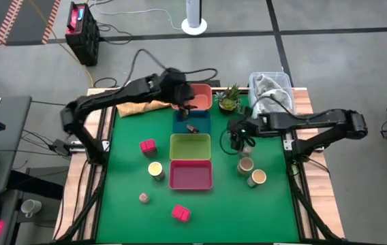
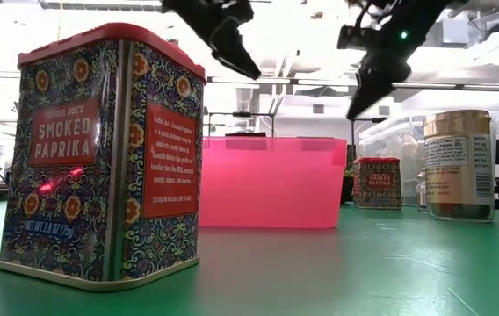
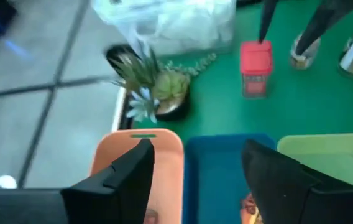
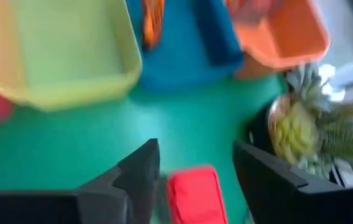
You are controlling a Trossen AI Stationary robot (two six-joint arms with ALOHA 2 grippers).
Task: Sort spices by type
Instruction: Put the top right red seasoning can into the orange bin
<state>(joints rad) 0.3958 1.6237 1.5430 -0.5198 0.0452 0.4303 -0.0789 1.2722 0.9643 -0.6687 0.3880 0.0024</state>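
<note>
With open jaws straddling the red tin, right gripper is mid-pick; next: descend, close. Left gripper open, empty over blue tray.

Right gripper fingers spread above red spice tin; yellow tray, blue tray, orange tray, potted plant beyond.

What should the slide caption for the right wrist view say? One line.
Right end effector open above a red tin, beside a plant, facing yellow, blue and orange trays.
</note>
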